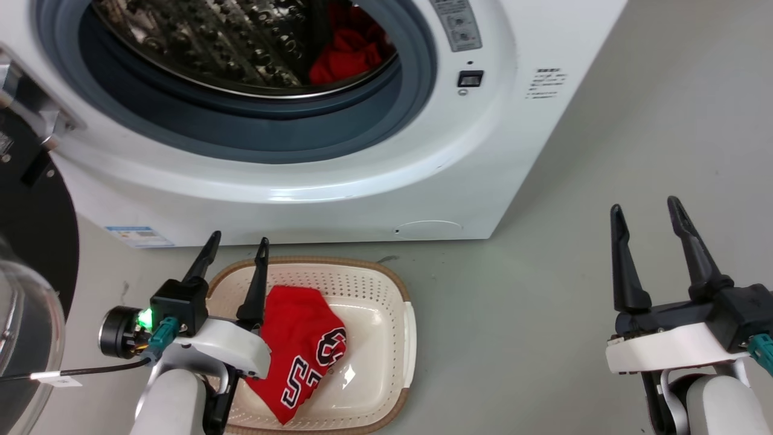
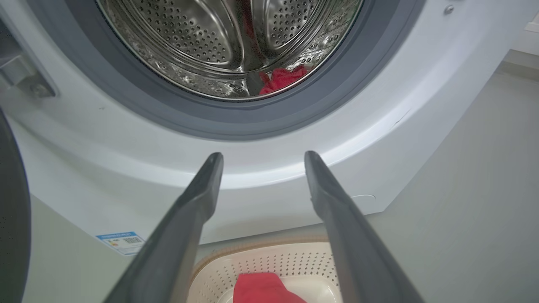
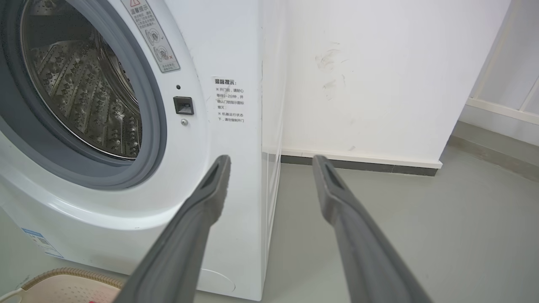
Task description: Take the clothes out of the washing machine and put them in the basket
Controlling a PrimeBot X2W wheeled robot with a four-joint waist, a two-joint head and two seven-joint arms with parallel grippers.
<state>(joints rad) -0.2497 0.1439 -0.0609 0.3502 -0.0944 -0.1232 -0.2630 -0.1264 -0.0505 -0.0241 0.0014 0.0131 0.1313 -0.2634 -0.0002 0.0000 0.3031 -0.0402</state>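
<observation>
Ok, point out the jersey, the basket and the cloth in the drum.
jersey (image 1: pixel 302 329), head view, its red middle.
basket (image 1: pixel 356 281), head view, perforated back wall.
cloth (image 1: pixel 347 57), head view, its bunched middle.

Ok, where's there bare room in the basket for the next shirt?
Bare: the basket's right half, between the red jersey and the right rim. Also the floor between the basket and the right gripper. Crowded: the left half, where the jersey lies and the left gripper, jaws apart, hangs over it.
</observation>
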